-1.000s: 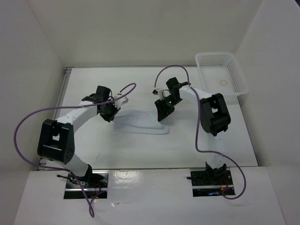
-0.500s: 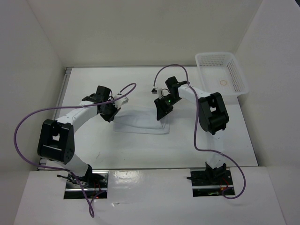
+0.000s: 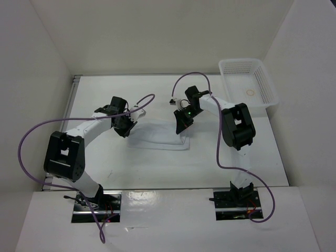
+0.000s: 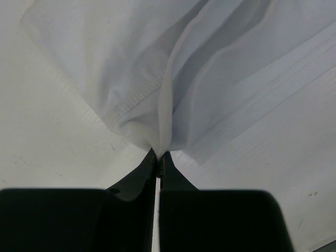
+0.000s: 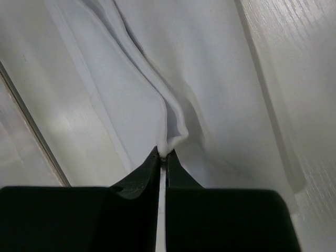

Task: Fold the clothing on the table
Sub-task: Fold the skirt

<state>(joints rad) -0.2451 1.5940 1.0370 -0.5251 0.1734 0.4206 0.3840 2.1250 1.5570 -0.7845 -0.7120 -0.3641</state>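
Two ends of the clothing [image 3: 157, 138] are being pinched as it is lying mid-bench [image 3: 157, 168]: the left gripper [image 4: 159, 157] is clamping a bunched fold at its left edge, while the right gripper [image 5: 164, 154] is squeezing a raised ridge at its right edge.

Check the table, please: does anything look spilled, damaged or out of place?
Nothing stands out. The clothing lies on the table, bunched only where the left gripper and the right gripper pinch it. The basket stands upright in the far right corner.
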